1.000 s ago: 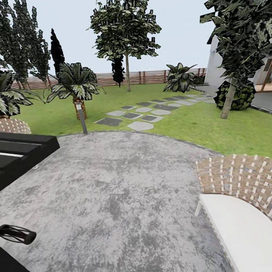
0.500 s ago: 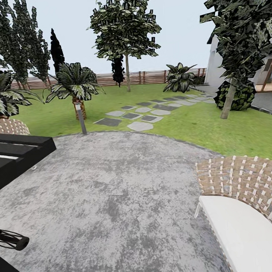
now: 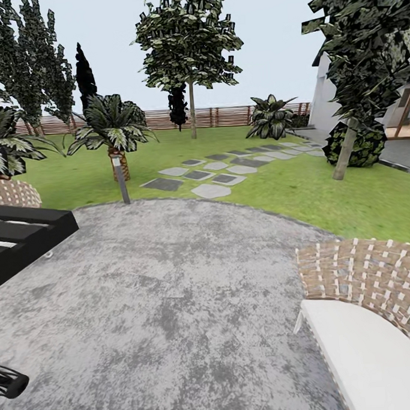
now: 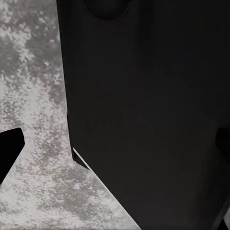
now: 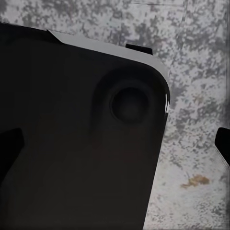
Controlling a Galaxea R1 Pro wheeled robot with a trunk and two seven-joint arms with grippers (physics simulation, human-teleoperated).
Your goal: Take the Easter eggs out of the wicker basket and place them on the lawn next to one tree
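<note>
The Easter eggs and the wicker basket are out of view. The lawn (image 3: 300, 188) stretches beyond a grey paved patch (image 3: 173, 291). A tree (image 3: 345, 152) with a leaning pale trunk and dark foliage stands on the grass at the right. In the left wrist view my left gripper (image 4: 115, 148) is open, its dark fingertips (image 4: 9, 151) far apart over my own black body and the paving. My right gripper (image 5: 115, 143) is open in the same way, above black bodywork and grey paving. A black openwork object shows at the lower left of the head view.
A woven chair (image 3: 365, 275) with a white cushion stands close at the right. A black slatted bench (image 3: 20, 239) sits at the left. A short lamp post (image 3: 122, 179) and a palm (image 3: 112, 129) edge the paving. Stepping stones (image 3: 209, 171) cross the grass toward a slat fence (image 3: 224, 115).
The head view has crept forward: bench and chair slide outward and down. The black openwork object has slid toward the lower left corner.
</note>
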